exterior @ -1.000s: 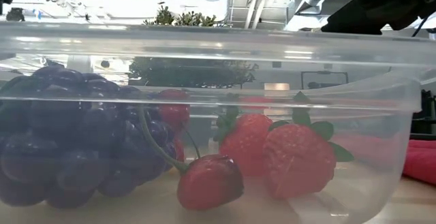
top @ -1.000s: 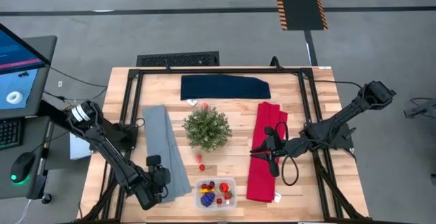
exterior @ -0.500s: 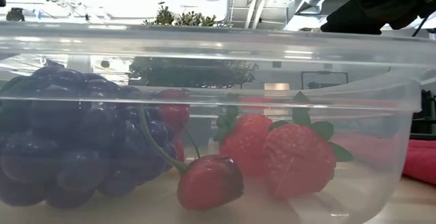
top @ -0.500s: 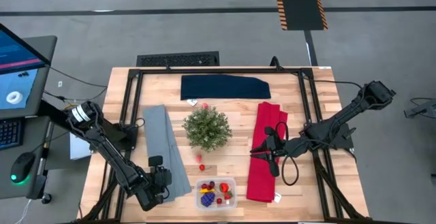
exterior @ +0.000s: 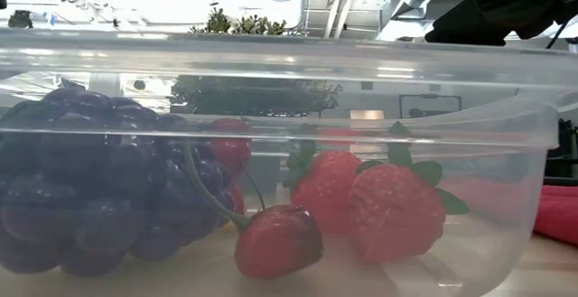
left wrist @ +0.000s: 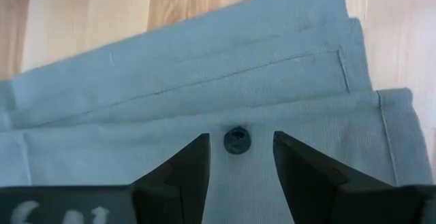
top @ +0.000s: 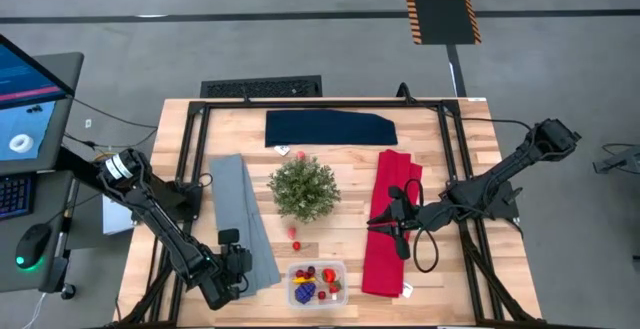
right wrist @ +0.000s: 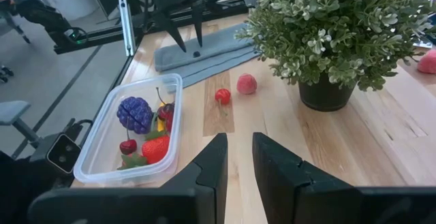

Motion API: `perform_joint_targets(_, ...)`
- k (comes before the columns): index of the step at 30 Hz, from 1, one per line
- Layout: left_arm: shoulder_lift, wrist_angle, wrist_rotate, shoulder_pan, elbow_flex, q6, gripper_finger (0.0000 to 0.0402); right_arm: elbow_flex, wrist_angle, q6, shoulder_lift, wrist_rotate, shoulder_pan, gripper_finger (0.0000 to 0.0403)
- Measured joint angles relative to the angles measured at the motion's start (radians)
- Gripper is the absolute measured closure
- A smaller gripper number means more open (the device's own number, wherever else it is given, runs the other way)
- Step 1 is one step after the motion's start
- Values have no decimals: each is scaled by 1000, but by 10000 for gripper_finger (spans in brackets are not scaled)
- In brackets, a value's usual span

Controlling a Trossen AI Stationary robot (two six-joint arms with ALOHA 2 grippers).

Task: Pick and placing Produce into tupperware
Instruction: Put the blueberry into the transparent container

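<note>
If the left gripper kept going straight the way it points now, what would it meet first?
Most likely the small dark berry, which lies on the grey cloth directly between the open fingers of the left gripper. The cloth itself comes right after; how far off it is stays unclear.

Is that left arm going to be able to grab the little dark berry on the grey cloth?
Probably yes. The left gripper sits low over the grey cloth with its fingers apart, and the small dark berry lies right between the tips. Nothing lies on or beside the berry.
</note>
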Motion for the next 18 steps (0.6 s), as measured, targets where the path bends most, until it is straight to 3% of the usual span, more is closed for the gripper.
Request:
perform_joint_targets(8,13,95,16,1,-35,21,249,0,0,9,0,0,0,310)
perform_joint_targets(18,13,97,43,2,-67,-9,249,0,0,17,0,0,0,310)
